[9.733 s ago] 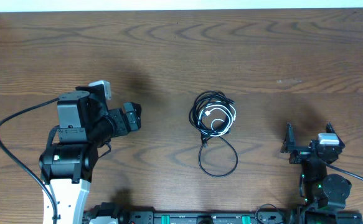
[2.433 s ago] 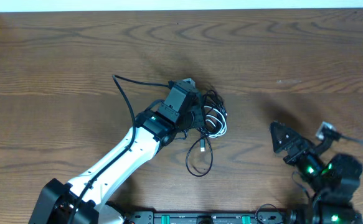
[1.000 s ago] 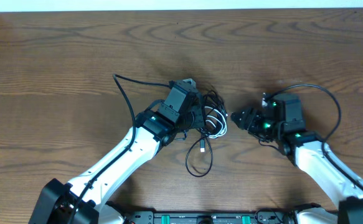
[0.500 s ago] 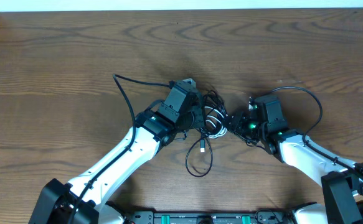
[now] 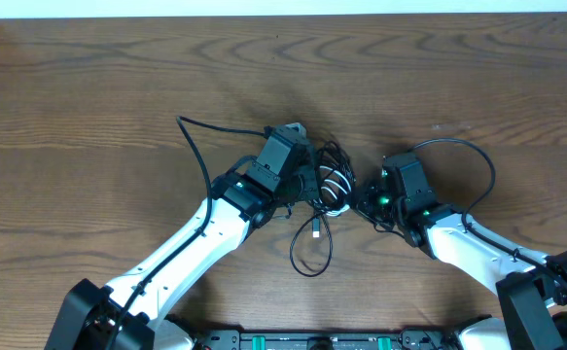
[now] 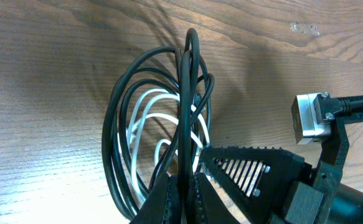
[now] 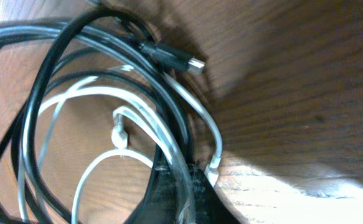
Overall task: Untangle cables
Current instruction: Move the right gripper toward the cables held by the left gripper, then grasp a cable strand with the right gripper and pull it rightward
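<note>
On the wooden table, the left arm reaches in diagonally from the lower left. The left gripper sits at the left edge of the cables. In the left wrist view its jaws are pressed together around a few strands of the black cables, which rise straight up between the fingertips.

The cables lie in a small coiled tangle near the middle of the table. The white cable is curled inside the black coils (its thin loops show clearly in both wrist views). One black loop trails out of the tangle towards the near edge, with a small plug lying inside it. In the right wrist view, another black plug with a metal tip rests on the wood at the top of the coil.

From the lower right comes the right arm. The right gripper touches the right side of the tangle. Its jaws are closing on a white strand, with a black strand running in alongside it; whether the black one is also clamped is unclear.
</note>
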